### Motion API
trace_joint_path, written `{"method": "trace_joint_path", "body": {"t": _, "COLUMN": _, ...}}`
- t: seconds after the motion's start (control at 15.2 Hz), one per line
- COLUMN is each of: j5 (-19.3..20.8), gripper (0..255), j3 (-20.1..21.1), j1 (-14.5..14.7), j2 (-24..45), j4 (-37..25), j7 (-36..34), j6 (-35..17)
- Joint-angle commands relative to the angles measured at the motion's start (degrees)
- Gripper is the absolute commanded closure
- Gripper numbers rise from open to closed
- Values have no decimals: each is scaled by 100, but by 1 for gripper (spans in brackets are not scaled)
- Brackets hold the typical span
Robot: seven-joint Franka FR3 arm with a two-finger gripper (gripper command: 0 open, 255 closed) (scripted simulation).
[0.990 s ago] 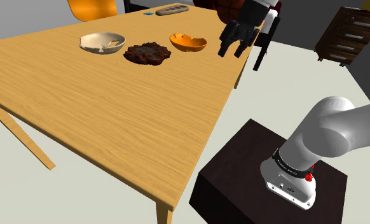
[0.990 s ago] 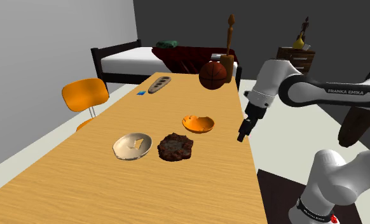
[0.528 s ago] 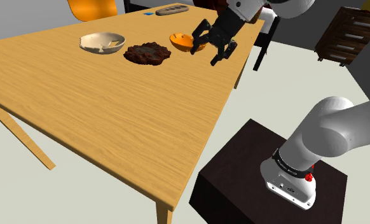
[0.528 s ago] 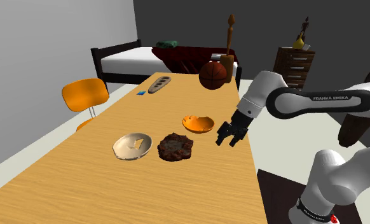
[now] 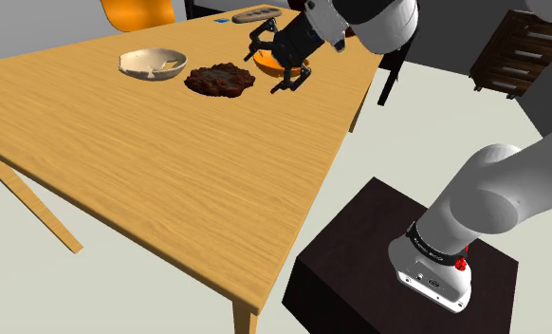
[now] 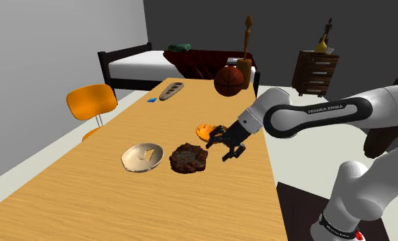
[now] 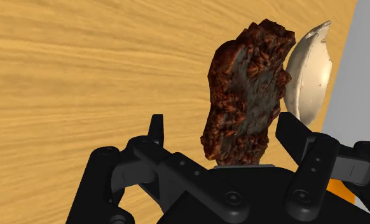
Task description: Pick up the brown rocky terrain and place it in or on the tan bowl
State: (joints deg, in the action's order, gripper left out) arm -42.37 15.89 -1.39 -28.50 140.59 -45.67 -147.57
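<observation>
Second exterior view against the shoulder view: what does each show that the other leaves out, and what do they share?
The second exterior view adds the bed beyond the table and the arm's lettering. The shoulder view adds the table's legs. Both share the tan bowl, the brown rocky terrain, the orange bowl and the open gripper by that orange bowl.

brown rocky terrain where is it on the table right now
In the shoulder view the brown rocky terrain lies on the wooden table between the tan bowl on its left and the orange bowl on its right.
</observation>
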Motion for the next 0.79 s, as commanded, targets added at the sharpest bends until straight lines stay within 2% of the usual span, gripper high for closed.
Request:
{"method": "trace_joint_path", "body": {"t": 0.0, "j5": -312, "gripper": 0, "j3": 130, "j1": -27, "j2": 311, "j4": -124, "j7": -333, "j6": -572}}
{"method": "trace_joint_path", "body": {"t": 0.46, "j5": -482, "gripper": 0, "j3": 259, "j1": 83, "j2": 943, "j4": -306, "j7": -166, "j6": -1090}}
{"method": "trace_joint_path", "body": {"t": 0.73, "j5": -496, "gripper": 0, "j3": 268, "j1": 93, "j2": 996, "j4": -324, "j7": -152, "j6": -1131}}
